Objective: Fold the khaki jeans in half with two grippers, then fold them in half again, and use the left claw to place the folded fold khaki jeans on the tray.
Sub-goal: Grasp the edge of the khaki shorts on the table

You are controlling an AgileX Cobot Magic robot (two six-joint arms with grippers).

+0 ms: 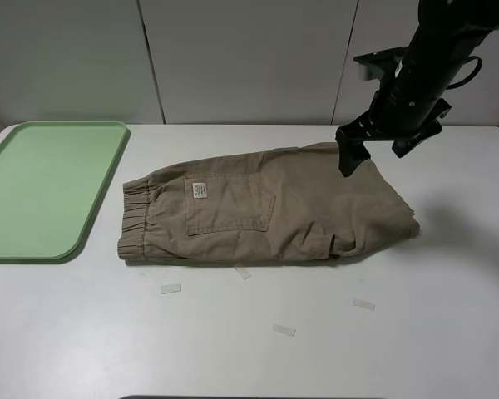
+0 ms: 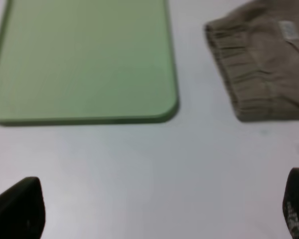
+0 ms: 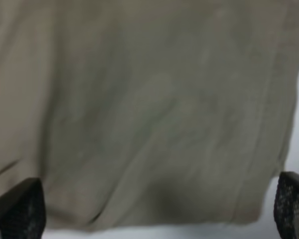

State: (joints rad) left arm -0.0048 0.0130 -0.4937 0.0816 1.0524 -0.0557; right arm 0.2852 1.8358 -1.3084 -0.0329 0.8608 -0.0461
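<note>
The khaki jeans [image 1: 266,212] lie flat on the white table, folded lengthwise, with the elastic waistband to the left, a patch pocket and a pale label [image 1: 200,190] on top. The pale green tray [image 1: 41,187] lies empty to their left. My right gripper [image 1: 382,150] hovers open over the right leg end of the jeans. The right wrist view shows its fingers spread wide [image 3: 154,206] above the cloth [image 3: 139,99]. My left arm is out of the exterior view. Its gripper [image 2: 157,209] is open and empty above bare table, facing the tray [image 2: 84,59] and the waistband [image 2: 264,64].
Several small strips of clear tape [image 1: 171,288] lie on the table in front of the jeans. A pale panelled wall stands behind the table. The tray reaches the table's left edge.
</note>
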